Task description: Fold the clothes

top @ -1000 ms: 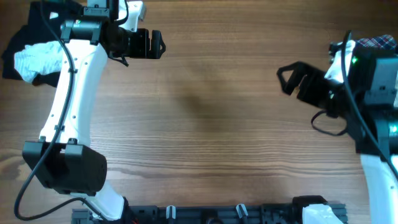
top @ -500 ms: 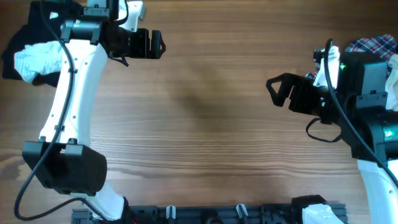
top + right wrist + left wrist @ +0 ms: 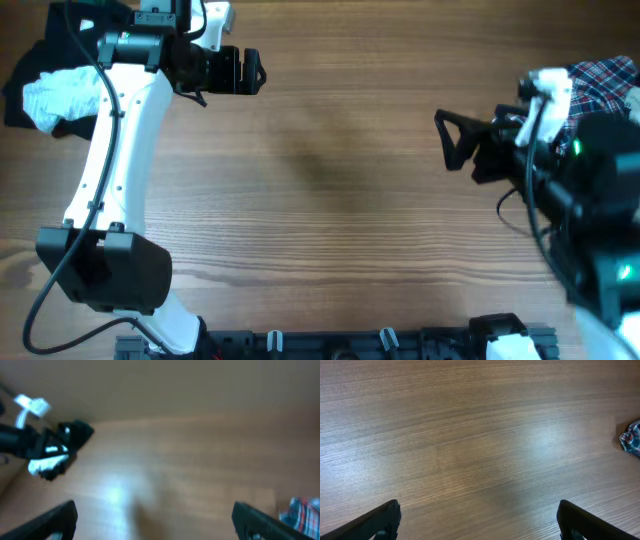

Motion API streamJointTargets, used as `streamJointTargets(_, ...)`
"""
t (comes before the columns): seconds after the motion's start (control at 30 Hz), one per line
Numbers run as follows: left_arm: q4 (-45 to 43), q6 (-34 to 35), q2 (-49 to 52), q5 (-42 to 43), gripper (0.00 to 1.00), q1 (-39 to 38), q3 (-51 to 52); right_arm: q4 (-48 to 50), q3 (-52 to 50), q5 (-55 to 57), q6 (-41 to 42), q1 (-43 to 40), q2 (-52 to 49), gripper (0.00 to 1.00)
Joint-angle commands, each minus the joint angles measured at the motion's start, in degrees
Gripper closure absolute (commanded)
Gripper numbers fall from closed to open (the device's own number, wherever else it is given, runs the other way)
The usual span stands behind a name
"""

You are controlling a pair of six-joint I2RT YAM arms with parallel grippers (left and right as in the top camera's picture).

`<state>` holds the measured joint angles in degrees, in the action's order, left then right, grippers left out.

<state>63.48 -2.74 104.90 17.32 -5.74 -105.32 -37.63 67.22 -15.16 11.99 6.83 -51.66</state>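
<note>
A pile of black and white clothes (image 3: 45, 90) lies at the table's far left. A plaid garment (image 3: 605, 80) lies at the far right, partly hidden by my right arm; it also shows in the left wrist view (image 3: 631, 439) and the right wrist view (image 3: 300, 510). My left gripper (image 3: 252, 70) is open and empty over bare wood near the top left. My right gripper (image 3: 450, 140) is open and empty, raised above the table right of centre. The right wrist view is blurred and shows the left arm (image 3: 50, 445) across the table.
The wooden table (image 3: 340, 200) spans the view. A black rail with clips (image 3: 340, 345) runs along the near edge. The left arm's base (image 3: 105, 270) stands at the lower left.
My right arm has swung and lifted, its gripper staying open and shifting slightly near the right of centre. The left arm has not moved.
</note>
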Motion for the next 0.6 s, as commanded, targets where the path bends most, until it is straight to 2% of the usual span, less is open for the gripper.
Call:
streamJointTargets(0.0, 0.02, -0.92, 0.02, -0.28, 0.00, -0.11, 0.31, 13.18, -14.56, -1.09, -3.37, 0.26, 8.50, 0.00)
streamJointTargets(0.13, 0.02, -0.92, 0.02, -0.28, 0.00, -0.11, 0.31, 34.34, -33.31, -6.84, -9.92, 0.26, 17.11, 0.00)
streamJointTargets(0.23, 0.02, -0.92, 0.02, -0.28, 0.00, -0.11, 0.31, 42.18, -42.62, -6.80, -9.88, 0.26, 21.79, 0.00)
streamJointTargets(0.57, 0.02, -0.92, 0.02, -0.28, 0.00, -0.11, 0.31, 47.76, -58.62, -5.07, -10.45, -1.31, 34.86, 0.00)
